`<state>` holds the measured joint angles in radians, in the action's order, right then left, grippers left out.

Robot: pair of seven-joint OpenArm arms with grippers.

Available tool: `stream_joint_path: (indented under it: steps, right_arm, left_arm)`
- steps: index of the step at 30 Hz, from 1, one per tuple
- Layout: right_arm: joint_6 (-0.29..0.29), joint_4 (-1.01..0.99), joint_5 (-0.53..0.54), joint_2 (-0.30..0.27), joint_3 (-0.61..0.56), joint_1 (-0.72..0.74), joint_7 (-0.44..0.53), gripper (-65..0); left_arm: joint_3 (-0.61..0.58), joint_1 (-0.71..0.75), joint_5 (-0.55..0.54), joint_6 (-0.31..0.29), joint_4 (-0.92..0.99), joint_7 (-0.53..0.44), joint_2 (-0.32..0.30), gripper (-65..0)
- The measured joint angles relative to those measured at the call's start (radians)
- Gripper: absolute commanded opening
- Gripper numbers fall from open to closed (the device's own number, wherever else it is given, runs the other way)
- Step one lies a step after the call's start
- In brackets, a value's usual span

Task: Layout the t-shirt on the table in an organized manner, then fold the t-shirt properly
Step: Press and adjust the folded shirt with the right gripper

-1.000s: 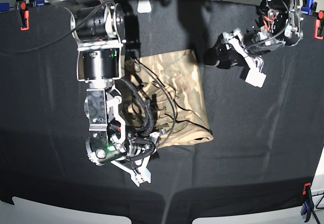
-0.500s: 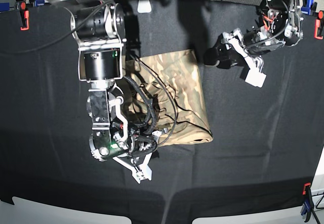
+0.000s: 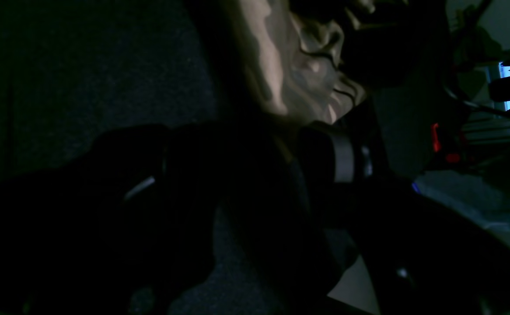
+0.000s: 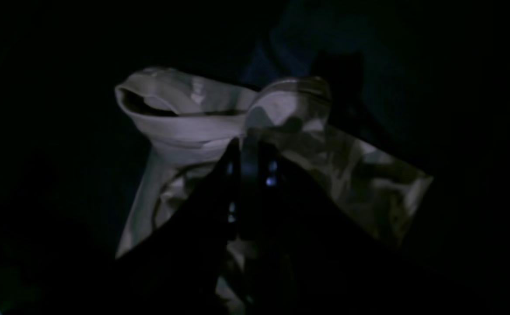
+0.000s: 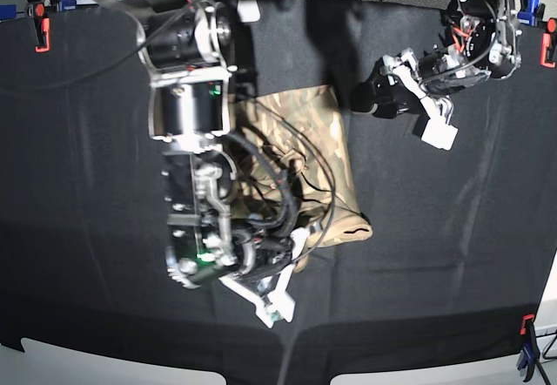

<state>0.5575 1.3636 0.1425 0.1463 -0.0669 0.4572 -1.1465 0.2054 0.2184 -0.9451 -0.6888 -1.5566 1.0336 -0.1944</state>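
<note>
Dim, murky wrist views; brighter overhead

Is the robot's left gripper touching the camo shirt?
Apart. The base view shows the left gripper over bare table, with black cloth between it and the t-shirt.

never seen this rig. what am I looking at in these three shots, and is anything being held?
It is a two-armed robot working over a table covered in black cloth. The base view looks down from above; the other two pictures come from cameras on each wrist, and both are very dark.

On the cloth lies a camouflage t-shirt, partly folded and bunched at its near edge.

The right gripper, on the big arm at the left of the base view, sits at the shirt's near edge. Its wrist view shows fabric bunched right at the fingertips, so it seems shut on the t-shirt, though the dark makes that a judgement.

The left gripper hangs off to the side of the shirt, holding nothing; it is part open.
</note>
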Motion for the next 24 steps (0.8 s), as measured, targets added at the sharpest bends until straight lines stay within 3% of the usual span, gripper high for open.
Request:
stream_joint_path:
  steps: [3, 8, 13, 19, 24]
  right_arm:
    - [0.02, 0.081, 0.074, 0.003, -0.063, -0.072, 0.0, -65.0]
    - [0.041, 0.249, 0.084, 0.002, -0.19, -0.233, -0.004, -65.0]
    - [0.045, 0.425, 0.086, 0.001, -0.277, -0.375, -0.005, -65.0]
    - [0.045, 0.496, 0.084, 0.0, -0.314, -0.457, -0.005, -65.0]
    - [0.045, 0.496, 0.044, -0.003, -0.314, -0.495, -0.001, -65.0]
  left_arm:
    - [0.0, -0.003, 0.0, 0.0, 0.0, 0.0, 0.0, -28.9]
    - [-0.001, -0.039, 0.0, 0.0, 0.0, 0.004, -0.004, -28.9]
    - [-0.002, -0.057, 0.0, 0.0, 0.0, 0.008, -0.073, -28.9]
    - [-0.001, -0.06, 0.0, 0.029, 0.0, -0.003, -0.163, -28.9]
    - [-0.001, -0.06, 0.0, 0.03, -0.001, 0.0, -0.166, -28.9]
